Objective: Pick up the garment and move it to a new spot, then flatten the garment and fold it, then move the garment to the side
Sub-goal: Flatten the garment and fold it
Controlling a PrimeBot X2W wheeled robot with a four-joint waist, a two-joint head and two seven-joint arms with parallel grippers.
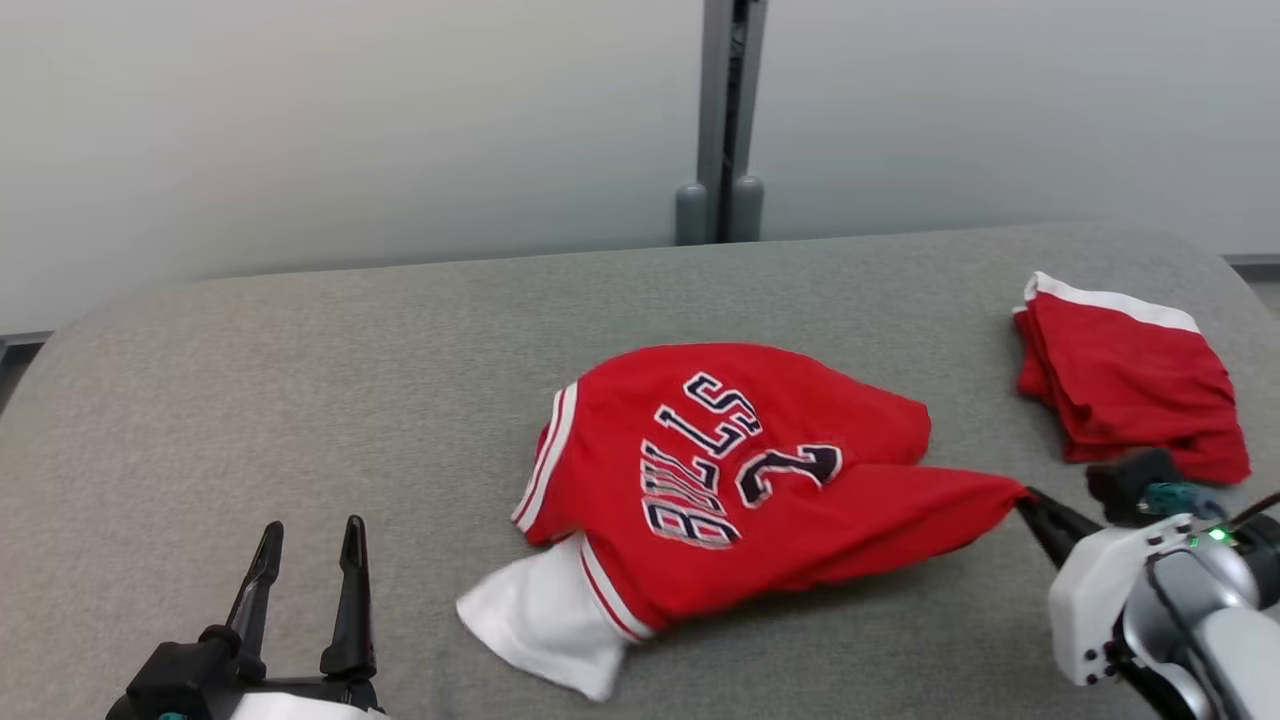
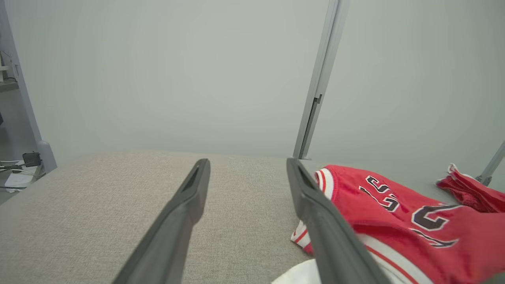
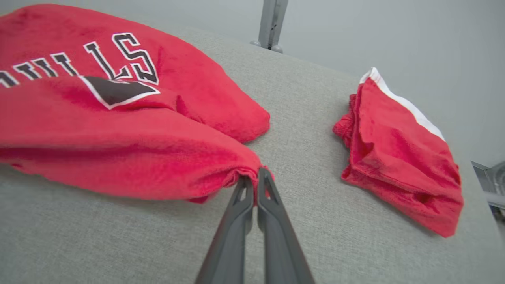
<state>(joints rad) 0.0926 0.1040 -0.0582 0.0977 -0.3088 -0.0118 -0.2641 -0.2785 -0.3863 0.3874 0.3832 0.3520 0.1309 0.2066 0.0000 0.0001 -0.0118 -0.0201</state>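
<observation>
Right, head view first: the red Bulls jersey [image 1: 720, 470] lies crumpled near the middle of the grey worktop [image 1: 300, 380]. Its lettering runs sideways and the number is partly swallowed by a fold. A white flap [image 1: 540, 620] pokes out at the near-left end, and whether it belongs to the jersey or is a separate piece I can't tell. The right hand [image 1: 1025, 500] comes in from the lower right, its dark fingers pressed together on the jersey's right tip, which is drawn out to a point. That arm's dark top piece just overlaps the lower edge of the folded red garment [image 1: 1130, 390], which sits well apart near the right edge. The left hand [image 1: 311, 525] is at the lower left, fingers wide and holding nothing, its base cut off by the frame. Behind stands a grey post [image 1: 725, 120].

Over to the left wrist view: the left hand [image 2: 247, 161] hangs over bare worktop [image 2: 98, 205], spread wide and empty. The jersey [image 2: 394, 205] sits off to the right. It is partly hidden behind the finger on that side and clipped by the bottom edge, and the lettering is too slanted to read. Just a sliver of the folded red garment [image 2: 469, 189] shows beyond.

Now the right wrist view: the right hand [image 3: 255, 176] is clamped on a bunched pinch of the jersey [image 3: 118, 130], fingers nearly touching. The jersey runs out of frame on the left, so its far end is unseen. The folded red garment [image 3: 398, 154] lies apart, white trim along its far edge.
</observation>
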